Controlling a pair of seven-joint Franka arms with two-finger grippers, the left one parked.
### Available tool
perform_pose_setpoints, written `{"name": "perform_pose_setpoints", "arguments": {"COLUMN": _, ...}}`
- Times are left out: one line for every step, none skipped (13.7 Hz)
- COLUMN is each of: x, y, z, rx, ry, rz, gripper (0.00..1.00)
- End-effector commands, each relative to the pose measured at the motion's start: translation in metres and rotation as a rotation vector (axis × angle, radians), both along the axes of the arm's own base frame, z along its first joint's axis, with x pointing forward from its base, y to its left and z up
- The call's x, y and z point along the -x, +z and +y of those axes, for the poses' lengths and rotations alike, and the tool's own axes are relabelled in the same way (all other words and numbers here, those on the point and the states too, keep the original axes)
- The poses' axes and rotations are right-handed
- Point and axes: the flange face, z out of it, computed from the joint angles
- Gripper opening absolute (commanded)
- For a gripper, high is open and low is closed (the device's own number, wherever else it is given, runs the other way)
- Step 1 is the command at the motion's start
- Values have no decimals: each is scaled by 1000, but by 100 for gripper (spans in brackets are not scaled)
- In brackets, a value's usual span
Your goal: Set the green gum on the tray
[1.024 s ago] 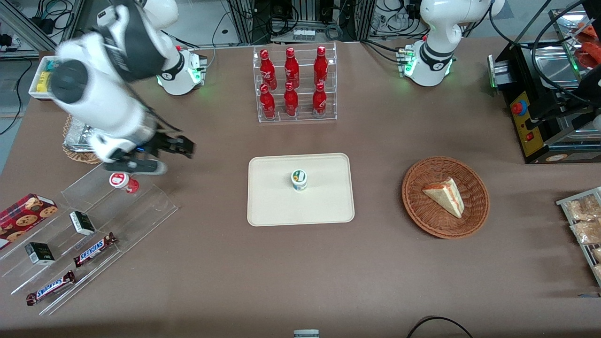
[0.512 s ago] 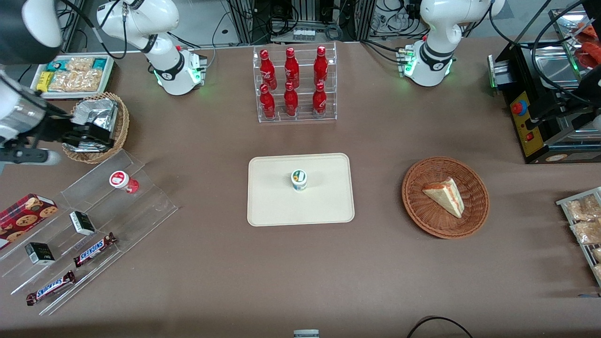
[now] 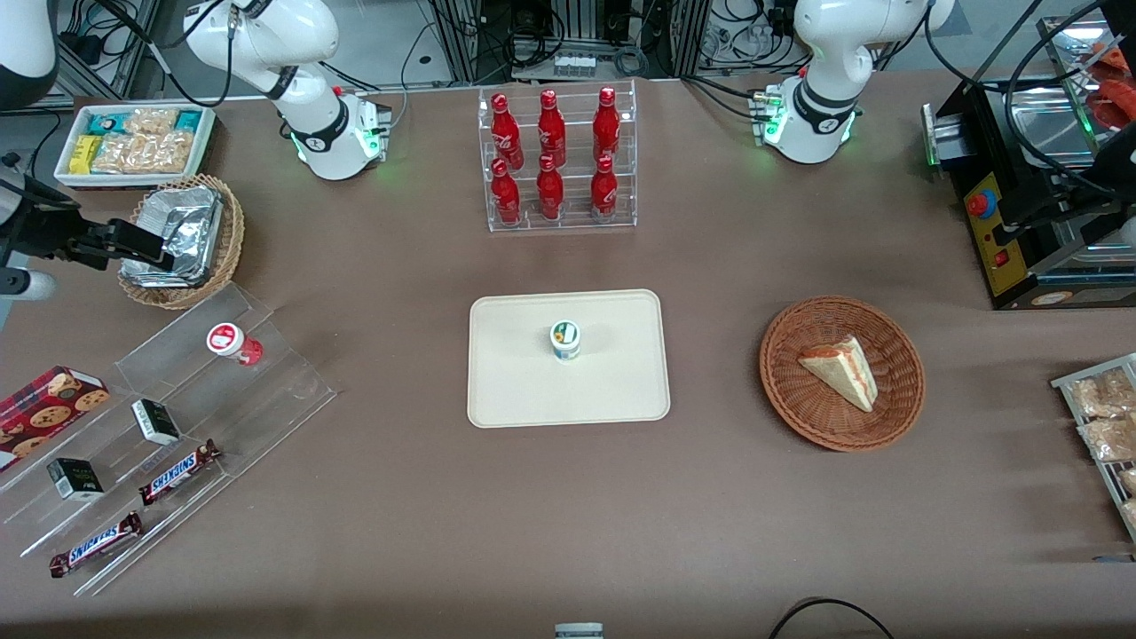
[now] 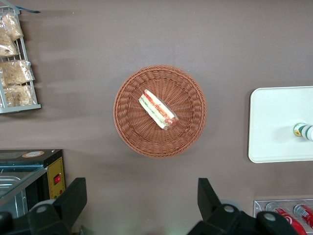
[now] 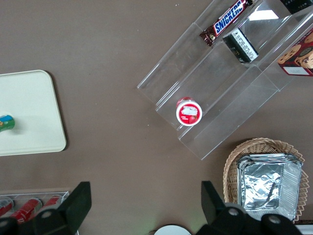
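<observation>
The green gum point(image 3: 565, 340), a small white bottle with a green-rimmed lid, stands upright near the middle of the cream tray point(image 3: 532, 395). It also shows in the right wrist view point(image 5: 6, 122) on the tray point(image 5: 29, 107), and in the left wrist view point(image 4: 303, 131) on the tray point(image 4: 274, 122). My right gripper point(image 3: 146, 248) is open and empty. It hangs high at the working arm's end of the table, over the wicker basket of foil, well away from the tray. Its fingers point(image 5: 80, 200) stand wide apart.
A red-lidded bottle point(image 3: 226, 340) sits on a clear stepped stand point(image 3: 266, 390) with Snickers bars and small boxes. A wicker basket with a foil container point(image 3: 182, 235) and a white snack bin point(image 3: 133, 146) stand nearby. A cola bottle rack point(image 3: 559, 160) and a sandwich basket point(image 3: 841, 373) flank the tray.
My right arm has swung from above the clear stand out toward the working arm's end of the table, over the foil basket. The green gum stays still on the tray.
</observation>
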Motion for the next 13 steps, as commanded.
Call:
{"name": "perform_pose_setpoints", "arguments": {"x": -3, "y": 7, "z": 1, "rx": -1, "ry": 18, "rz": 2, "gripper": 100}}
{"name": "perform_pose_setpoints", "arguments": {"x": -5, "y": 5, "z": 4, "rx": 4, "ry": 24, "rz": 3, "gripper": 100}}
{"name": "perform_pose_setpoints", "arguments": {"x": -7, "y": 2, "z": 4, "rx": 26, "ry": 26, "rz": 9, "gripper": 100}}
{"name": "perform_pose_setpoints", "arguments": {"x": -10, "y": 3, "z": 3, "rx": 42, "ry": 31, "rz": 6, "gripper": 100}}
{"name": "perform_pose_setpoints", "arguments": {"x": -14, "y": 7, "z": 3, "rx": 44, "ry": 31, "rz": 2, "gripper": 100}}
{"name": "perform_pose_setpoints", "arguments": {"x": -16, "y": 8, "z": 5, "rx": 45, "ry": 34, "rz": 0, "gripper": 100}}
{"name": "perform_pose_setpoints", "arguments": {"x": -17, "y": 7, "z": 7, "rx": 45, "ry": 37, "rz": 1, "gripper": 100}}
{"name": "perform_pose_setpoints", "arguments": {"x": -20, "y": 4, "z": 8, "rx": 47, "ry": 40, "rz": 5, "gripper": 100}}
{"name": "perform_pose_setpoints", "arguments": {"x": -22, "y": 2, "z": 10, "rx": 48, "ry": 43, "rz": 5, "gripper": 100}}
{"name": "perform_pose_setpoints", "arguments": {"x": -23, "y": 3, "z": 10, "rx": 50, "ry": 43, "rz": 2, "gripper": 100}}
{"name": "perform_pose_setpoints", "arguments": {"x": -24, "y": 4, "z": 10, "rx": 50, "ry": 43, "rz": -1, "gripper": 100}}
{"name": "perform_pose_setpoints", "arguments": {"x": -27, "y": 6, "z": 8, "rx": 51, "ry": 40, "rz": -3, "gripper": 100}}
{"name": "perform_pose_setpoints", "arguments": {"x": -29, "y": 4, "z": 6, "rx": 57, "ry": 39, "rz": -1, "gripper": 100}}
